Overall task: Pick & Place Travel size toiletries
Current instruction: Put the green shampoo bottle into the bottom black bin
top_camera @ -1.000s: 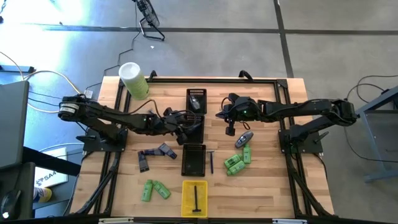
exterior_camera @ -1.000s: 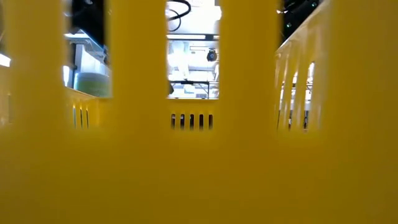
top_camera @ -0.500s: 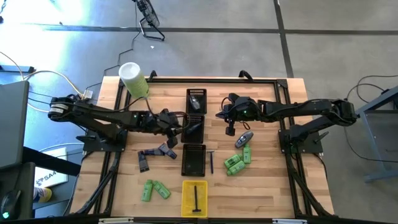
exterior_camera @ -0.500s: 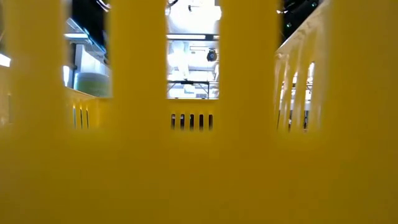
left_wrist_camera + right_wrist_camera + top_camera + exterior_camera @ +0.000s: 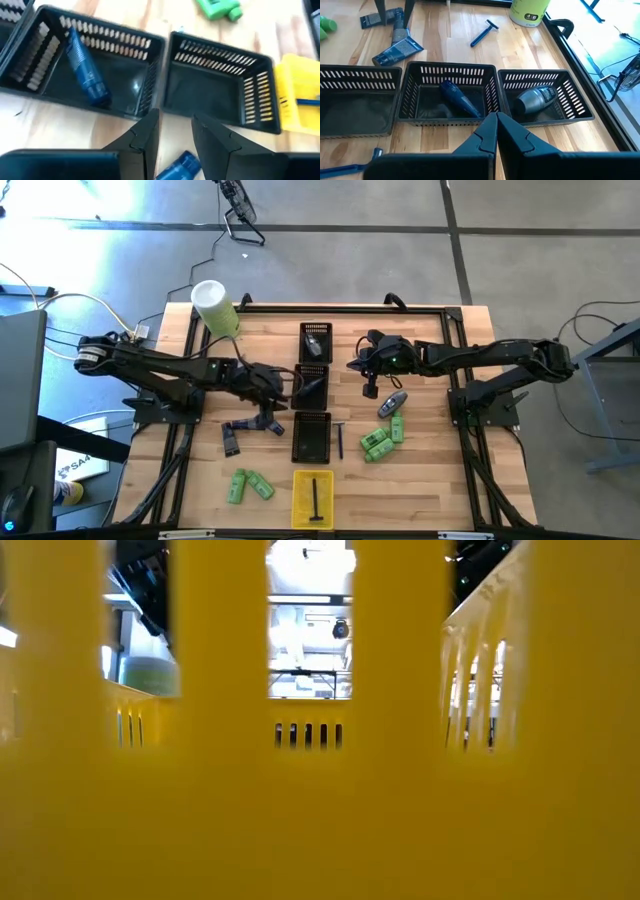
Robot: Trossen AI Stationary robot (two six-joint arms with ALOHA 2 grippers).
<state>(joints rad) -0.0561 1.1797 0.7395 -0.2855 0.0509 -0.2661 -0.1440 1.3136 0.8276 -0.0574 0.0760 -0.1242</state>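
Observation:
My left gripper (image 5: 281,391) (image 5: 175,131) stands open with nothing between its fingers, just left of the middle black tray (image 5: 312,380). A dark blue tube (image 5: 86,70) lies in that tray. Another blue tube (image 5: 178,166) lies on the table below the fingers. My right gripper (image 5: 370,388) (image 5: 496,131) hovers shut to the right of the trays. Green bottles (image 5: 380,438) and a grey-blue oval piece (image 5: 392,402) lie on the right. More green bottles (image 5: 248,485) and purple-grey tubes (image 5: 250,428) lie on the left.
Three black trays run down the table's middle: the far one (image 5: 316,340) holds a grey oval piece (image 5: 535,99), and the near one (image 5: 311,437) shows nothing inside. A yellow tray (image 5: 313,498) with a dark stick fills the low view. A pale-green cylinder (image 5: 215,308) stands far left.
My left gripper has drawn back from over the middle black tray toward the table's left edge, rising a little and tipping. The right arm has kept still.

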